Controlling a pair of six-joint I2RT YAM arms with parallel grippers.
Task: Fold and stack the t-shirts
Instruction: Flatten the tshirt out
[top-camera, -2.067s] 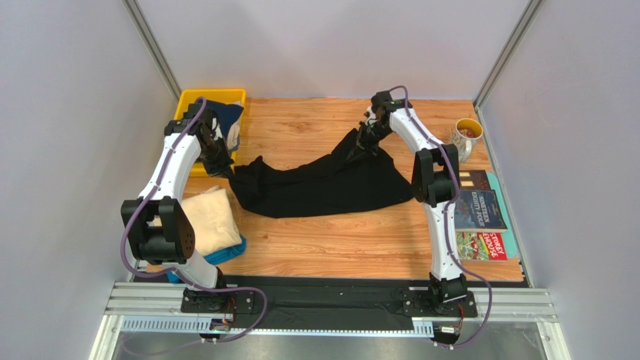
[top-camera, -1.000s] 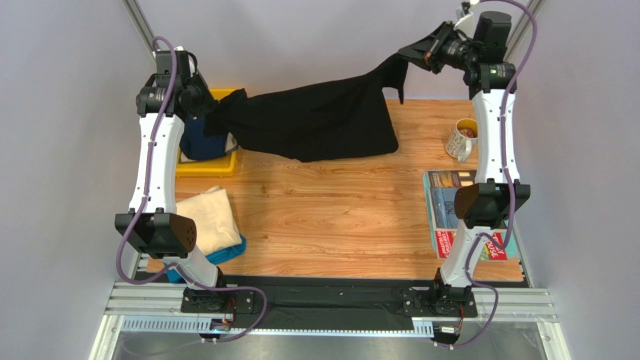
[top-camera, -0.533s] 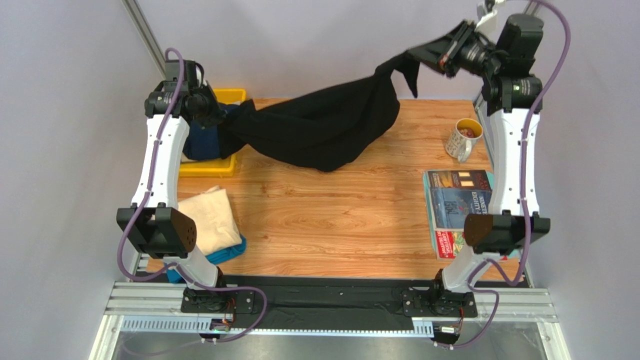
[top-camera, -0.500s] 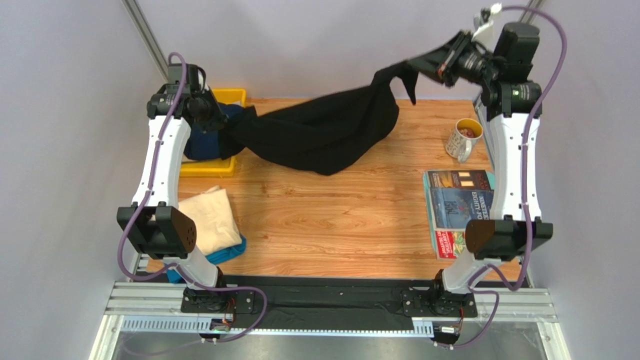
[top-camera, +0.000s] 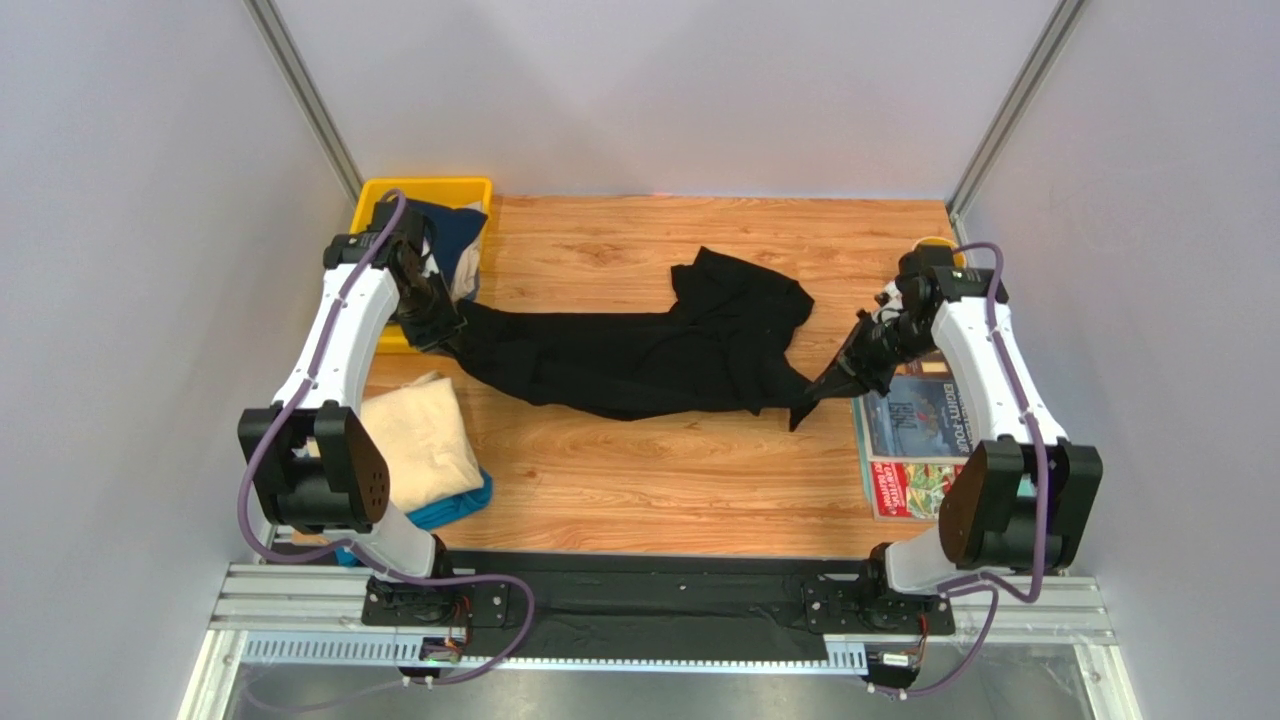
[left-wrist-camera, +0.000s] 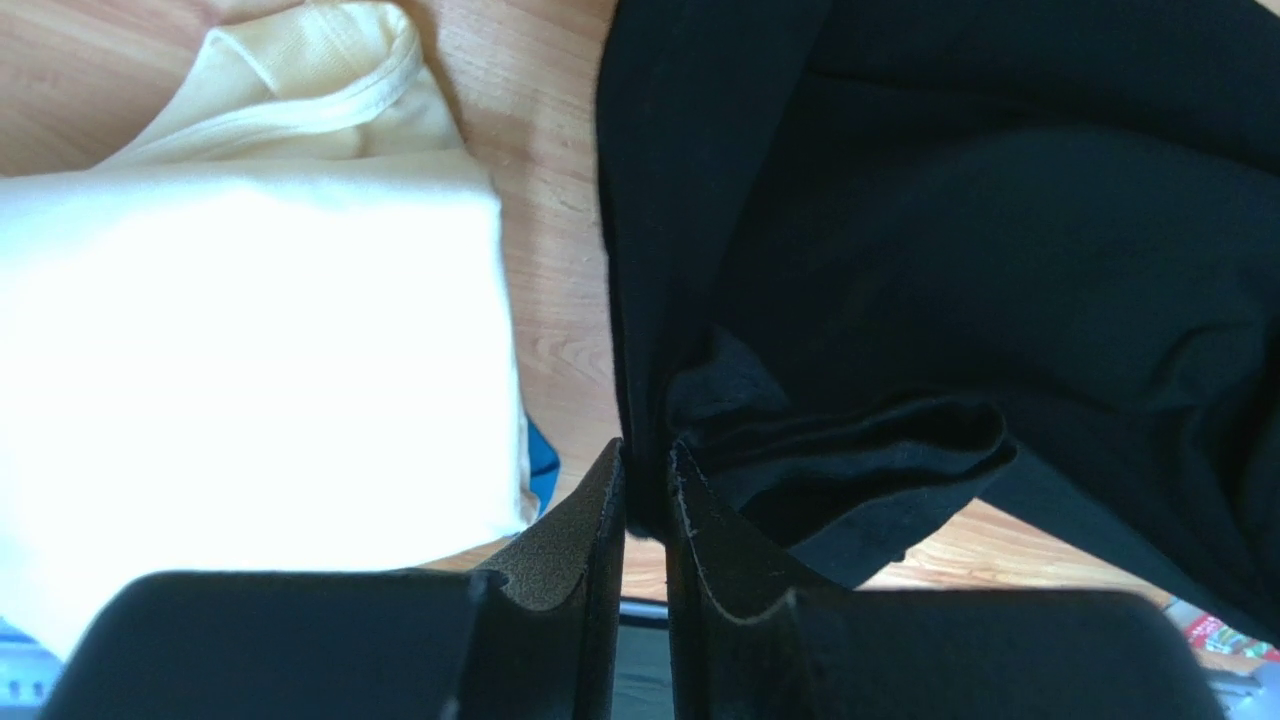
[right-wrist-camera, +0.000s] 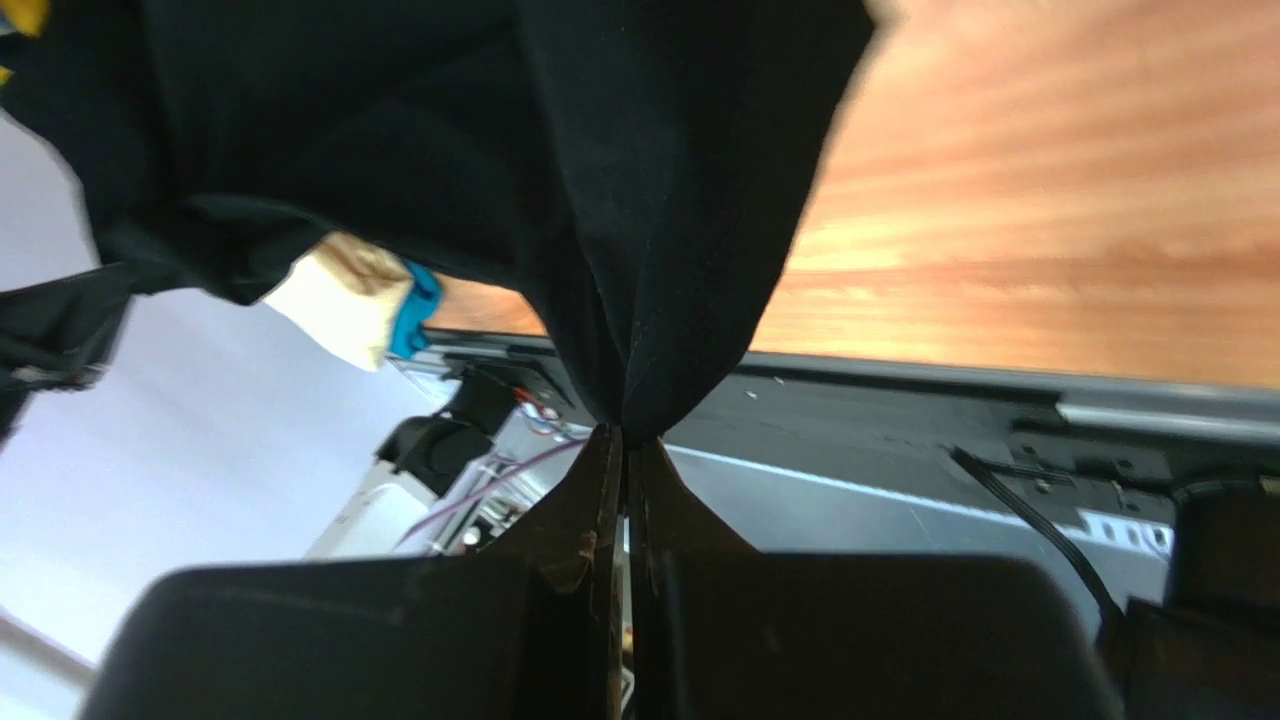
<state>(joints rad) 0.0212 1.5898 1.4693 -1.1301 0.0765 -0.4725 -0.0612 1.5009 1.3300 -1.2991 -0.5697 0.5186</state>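
The black t-shirt (top-camera: 646, 353) lies stretched and rumpled across the middle of the table. My left gripper (top-camera: 445, 323) is shut on its left edge (left-wrist-camera: 706, 405), well above the wood. My right gripper (top-camera: 852, 357) is shut on its right edge (right-wrist-camera: 661, 225), well above the table. A folded cream t-shirt (top-camera: 413, 435) lies on a teal-blue one (top-camera: 451, 507) at the front left; both show in the left wrist view, cream (left-wrist-camera: 241, 315) and blue (left-wrist-camera: 538, 462). A dark navy t-shirt (top-camera: 451, 237) sits in the yellow bin (top-camera: 376, 203).
Colourful magazines (top-camera: 920, 443) lie by the right edge, under my right arm. A mug (top-camera: 935, 248) stands at the back right, mostly hidden behind my right arm. Grey walls close in both sides and the back.
Both arms have come down from high at the back, bringing the black shirt from hanging in the air onto the table. Both grippers stayed shut on it.
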